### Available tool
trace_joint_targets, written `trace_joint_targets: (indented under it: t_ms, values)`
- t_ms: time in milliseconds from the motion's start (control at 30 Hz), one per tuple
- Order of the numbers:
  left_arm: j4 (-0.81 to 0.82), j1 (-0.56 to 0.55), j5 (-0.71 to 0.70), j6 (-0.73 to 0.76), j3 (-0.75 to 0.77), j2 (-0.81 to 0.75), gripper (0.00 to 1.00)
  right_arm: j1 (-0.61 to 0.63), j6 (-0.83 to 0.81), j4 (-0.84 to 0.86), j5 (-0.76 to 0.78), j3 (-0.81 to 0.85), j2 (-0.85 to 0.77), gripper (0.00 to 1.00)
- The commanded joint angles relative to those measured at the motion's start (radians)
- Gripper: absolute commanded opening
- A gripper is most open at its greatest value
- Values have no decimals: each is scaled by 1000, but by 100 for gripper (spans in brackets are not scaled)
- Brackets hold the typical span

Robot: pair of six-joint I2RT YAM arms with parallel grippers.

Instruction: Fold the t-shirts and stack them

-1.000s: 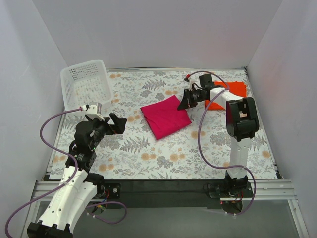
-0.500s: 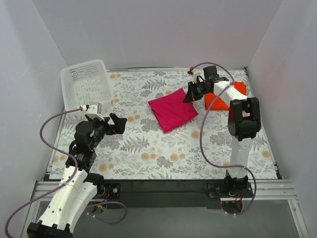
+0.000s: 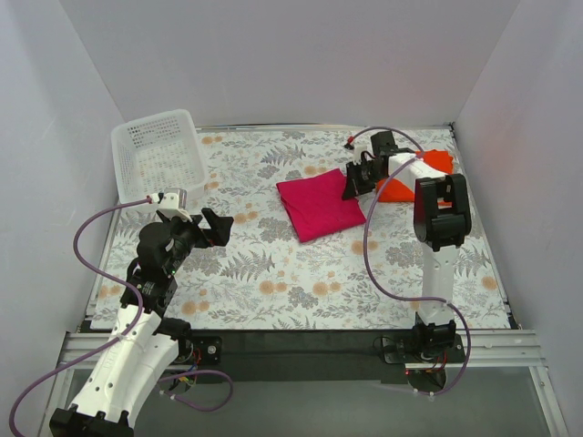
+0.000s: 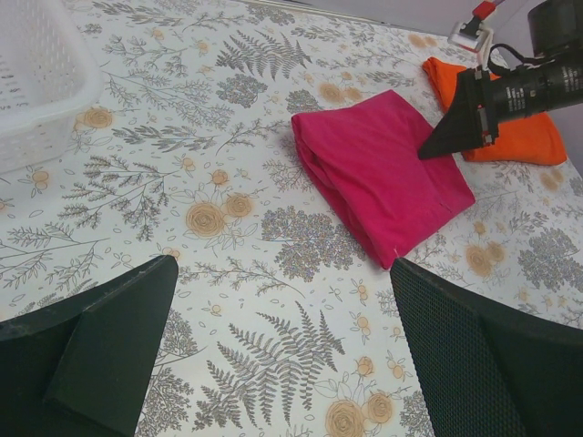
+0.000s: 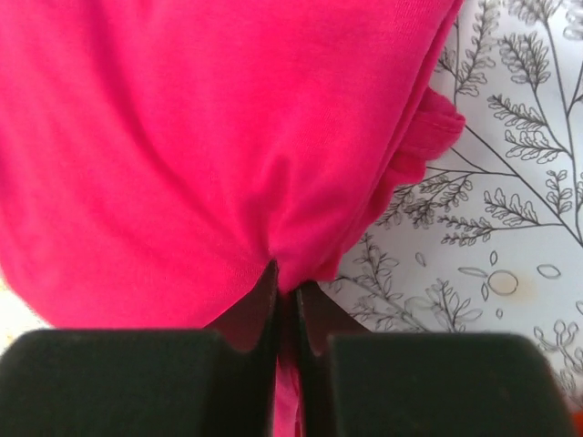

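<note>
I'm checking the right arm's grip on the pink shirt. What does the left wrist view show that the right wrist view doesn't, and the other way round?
Only the left wrist view: the orange-red t-shirt lying behind the right gripper, a corner of the white basket, and the open fingers of the left gripper. Only the right wrist view: the pinch up close, with cloth puckered between fingertips that are almost together. Both: the magenta-pink t-shirt, folded, on the floral table cover.
</note>
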Motion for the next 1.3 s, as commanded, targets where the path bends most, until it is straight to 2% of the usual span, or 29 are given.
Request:
trace_joint_targets:
  t_ms: [0, 67, 100, 167, 200, 300, 367, 500, 700, 933, 1067, 1267]
  values:
    - [-3, 4, -8, 15, 6, 0, 97, -8, -19, -17, 16, 51, 32, 12]
    - [-3, 4, -8, 17, 6, 1, 97, -14, -21, -19, 19, 53, 35, 20]
    - [-3, 4, -10, 15, 6, 0, 97, -16, -21, -19, 23, 51, 33, 30]
    - [-3, 4, -7, 17, 6, 0, 97, -24, -21, -19, 25, 44, 24, 40]
    - [-3, 4, -7, 15, 6, 0, 97, -25, -19, -17, 28, 42, 21, 49]
    - [-3, 4, -5, 15, 6, 1, 97, -41, -6, -14, 2, 36, 16, 67]
    - [-1, 4, -5, 15, 8, 1, 96, -44, 7, -16, -33, 38, 29, 72]
    - [-1, 4, -4, 18, 6, 4, 97, -42, 37, -19, -95, 48, 73, 74]
    - [0, 4, -5, 17, 6, 9, 97, -4, 54, -19, -168, 15, 102, 74]
    - [0, 4, -5, 17, 6, 11, 96, 28, 83, -12, -86, 10, 119, 71]
    - [0, 4, -7, 17, 6, 9, 97, 33, 109, -2, -59, -8, 133, 62]
    - [-1, 4, -4, 18, 6, 8, 96, 32, 108, 8, -104, -15, 138, 26]
